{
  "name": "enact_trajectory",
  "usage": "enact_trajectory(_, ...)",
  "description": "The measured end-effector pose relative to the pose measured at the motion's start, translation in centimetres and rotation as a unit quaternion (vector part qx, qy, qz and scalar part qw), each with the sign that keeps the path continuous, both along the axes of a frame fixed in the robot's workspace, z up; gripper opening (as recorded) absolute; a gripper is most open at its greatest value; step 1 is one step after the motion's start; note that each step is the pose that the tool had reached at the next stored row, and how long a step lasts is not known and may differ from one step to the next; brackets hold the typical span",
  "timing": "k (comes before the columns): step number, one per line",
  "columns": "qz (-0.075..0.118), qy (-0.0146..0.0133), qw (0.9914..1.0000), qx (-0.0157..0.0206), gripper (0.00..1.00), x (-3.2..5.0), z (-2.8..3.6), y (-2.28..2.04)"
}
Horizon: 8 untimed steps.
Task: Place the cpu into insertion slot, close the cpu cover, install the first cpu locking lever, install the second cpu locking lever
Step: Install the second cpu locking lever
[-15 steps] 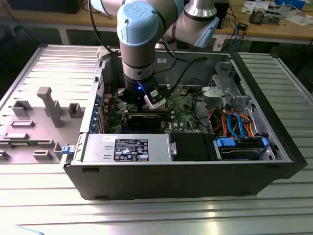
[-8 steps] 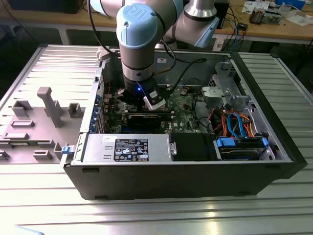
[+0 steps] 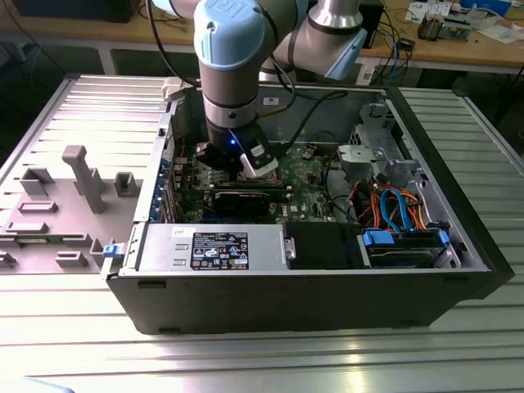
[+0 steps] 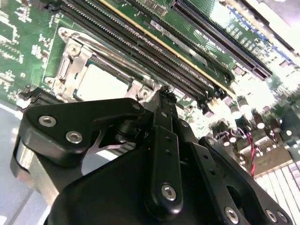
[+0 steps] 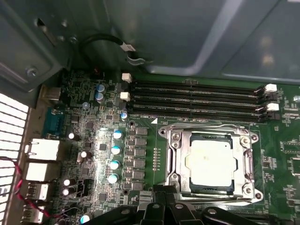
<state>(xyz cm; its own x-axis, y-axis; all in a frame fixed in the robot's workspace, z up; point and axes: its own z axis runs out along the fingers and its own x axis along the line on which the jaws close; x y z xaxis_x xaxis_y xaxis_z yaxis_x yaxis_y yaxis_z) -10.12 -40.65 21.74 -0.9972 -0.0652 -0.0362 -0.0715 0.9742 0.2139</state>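
Cpu sat in slot under cover; my fingers, closed and empty, needed a steady press.

You are looking down on the green motherboard, where the cpu lies flat in the insertion slot with the cpu cover closed as a silver frame around its pale metal top. Just beside the socket run four long black memory slots with white clips at their ends, and a row of blue-topped capacitors stands on its other side. The gripper's black links show right next to the socket's rim.
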Motion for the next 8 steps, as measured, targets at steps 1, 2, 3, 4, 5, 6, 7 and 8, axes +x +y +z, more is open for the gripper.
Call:
enact_trajectory(1,0.0,0.0,1.0,0.0,0.11,0.0,0.27,0.0)
enact_trajectory(2,0.0,0.0,1.0,0.0,0.11,0.0,0.53,0.0)
enact_trajectory(3,0.0,0.0,1.0,0.0001,0.11,0.0,0.53,0.0)
enact_trajectory(4,0.0,0.0,1.0,0.0001,0.11,0.0,0.53,0.0)
enact_trajectory(5,0.0,0.0001,1.0,0.0,0.11,0.0,0.54,0.0)
enact_trajectory(6,0.0,0.0001,1.0,-0.0001,0.11,0.0,0.55,0.0)
enact_trajectory(7,0.0,0.0001,1.0,0.0,0.11,0.0,0.54,0.0)
enact_trajectory(8,0.0,0.0001,1.0,0.0,0.11,0.0,0.54,0.0)
